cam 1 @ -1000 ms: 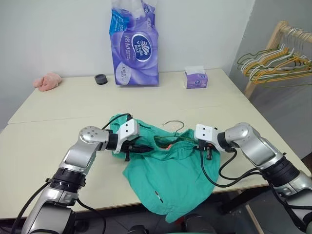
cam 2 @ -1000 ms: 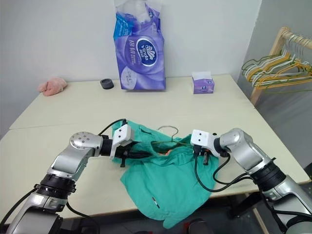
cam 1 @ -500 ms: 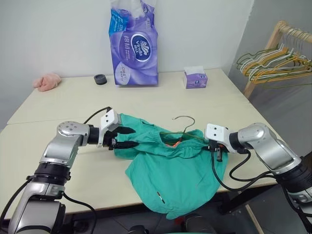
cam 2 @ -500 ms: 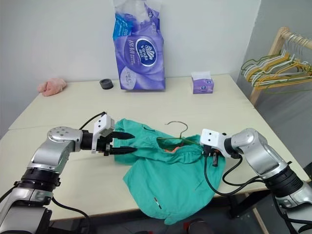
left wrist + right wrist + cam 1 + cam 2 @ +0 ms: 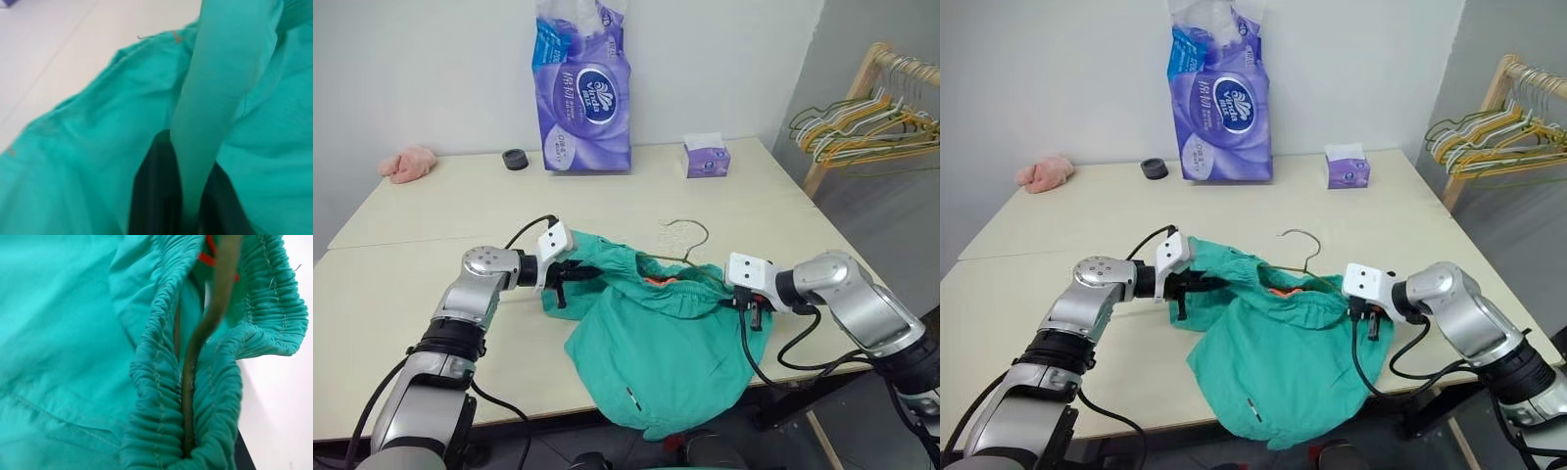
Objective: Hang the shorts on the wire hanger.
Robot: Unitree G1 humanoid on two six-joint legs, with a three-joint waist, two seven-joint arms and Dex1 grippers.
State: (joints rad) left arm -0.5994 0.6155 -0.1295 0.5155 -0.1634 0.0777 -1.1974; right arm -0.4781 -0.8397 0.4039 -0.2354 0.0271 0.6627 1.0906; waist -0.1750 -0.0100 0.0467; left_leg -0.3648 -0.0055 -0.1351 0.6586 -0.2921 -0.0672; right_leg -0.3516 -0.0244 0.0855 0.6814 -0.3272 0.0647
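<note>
While pinched by both grippers, the shorts (image 5: 656, 333) around the wire hanger (image 5: 683, 242).

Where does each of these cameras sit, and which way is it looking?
Head pair: look down on the cream table; both arms show, left gripper and right gripper holding teal-green fabric shorts.
Left wrist: looks along black fingers pinching teal fabric.
Right wrist: looks at gathered waistband and thin olive-grey wire hanger.
Shared: the shorts.

The shorts (image 5: 656, 343) are plain teal-green, with a small white tag and a flash of orange-red inside the waistband. The wire hanger (image 5: 683, 241) is dull olive-grey — the surface (image 5: 421, 284) pale cream, the fingers (image 5: 156, 196) black.
</note>
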